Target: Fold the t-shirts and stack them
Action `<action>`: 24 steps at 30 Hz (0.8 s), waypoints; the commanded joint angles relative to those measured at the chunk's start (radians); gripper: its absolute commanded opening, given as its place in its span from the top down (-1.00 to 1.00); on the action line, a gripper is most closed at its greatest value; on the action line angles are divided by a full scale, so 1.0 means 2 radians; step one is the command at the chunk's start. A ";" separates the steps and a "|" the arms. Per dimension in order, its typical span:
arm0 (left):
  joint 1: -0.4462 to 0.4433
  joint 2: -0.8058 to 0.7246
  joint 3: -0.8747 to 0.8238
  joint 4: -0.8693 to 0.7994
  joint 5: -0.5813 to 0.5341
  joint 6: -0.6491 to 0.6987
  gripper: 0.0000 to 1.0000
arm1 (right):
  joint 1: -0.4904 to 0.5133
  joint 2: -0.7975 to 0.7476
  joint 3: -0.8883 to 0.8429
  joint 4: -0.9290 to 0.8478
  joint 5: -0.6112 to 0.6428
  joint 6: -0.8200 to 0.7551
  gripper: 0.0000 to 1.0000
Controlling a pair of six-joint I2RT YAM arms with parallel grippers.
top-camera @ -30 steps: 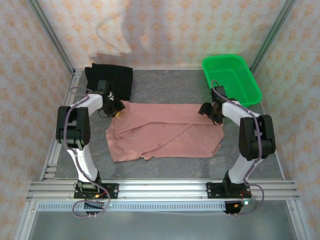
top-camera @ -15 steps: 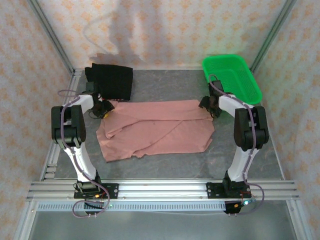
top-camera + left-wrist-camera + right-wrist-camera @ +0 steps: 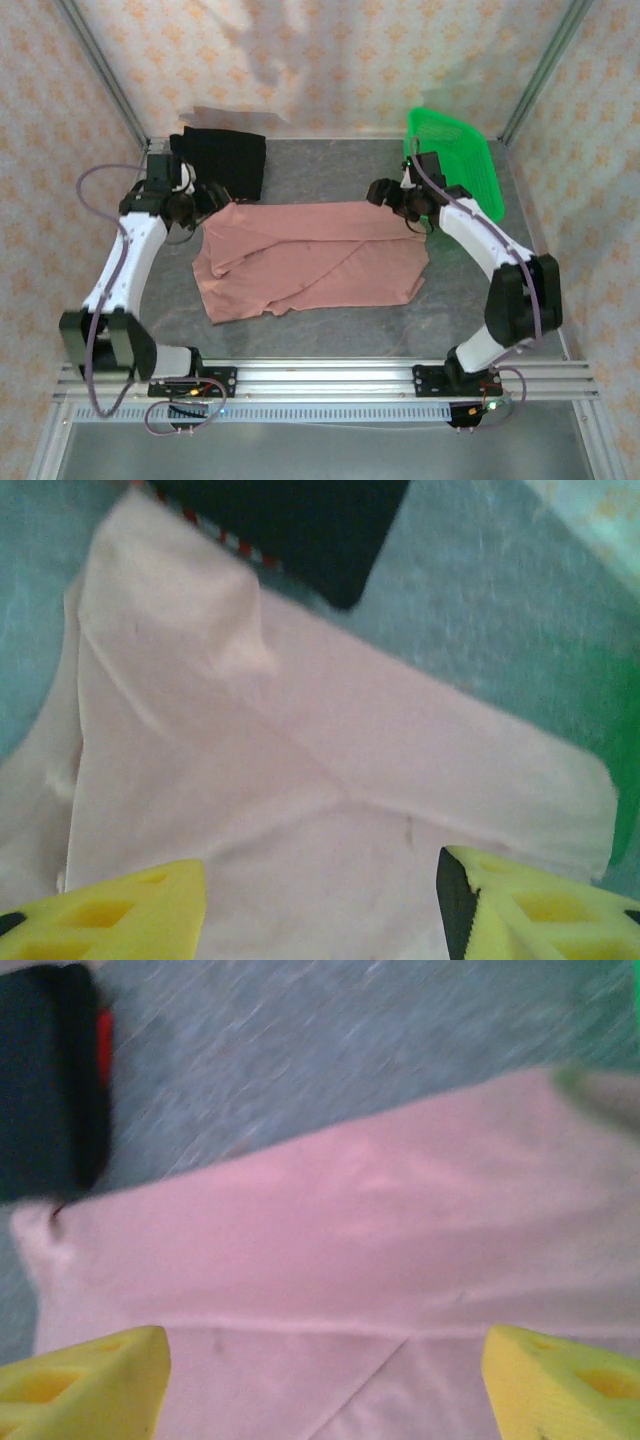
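Snag risk

Dusty-pink cloth t-shirt [image 3: 310,265] lies half-folded, one corner just beside the folded black t-shirt [image 3: 222,160]. Your left gripper [image 3: 322,890] and right gripper [image 3: 325,1380] hang over it, fingers apart, empty. Pinch too near the black shirt and you may drag both.

A lab test cell — aluminium frame [image 3: 320,378], patterned wall panels [image 3: 330,60]

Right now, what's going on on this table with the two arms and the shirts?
Two robot arms are partway through folding t-shirts. The pink shirt lies partly folded and rumpled in the middle of the table. The left gripper and right gripper are both open over its far corners, gripping nothing. The black shirt lies folded at the far left. A green basket sits tipped at the far right.
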 commanded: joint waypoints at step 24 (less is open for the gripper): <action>-0.253 0.179 -0.044 -0.034 -0.317 0.058 0.27 | 0.027 -0.212 -0.225 0.116 -0.078 0.080 -0.99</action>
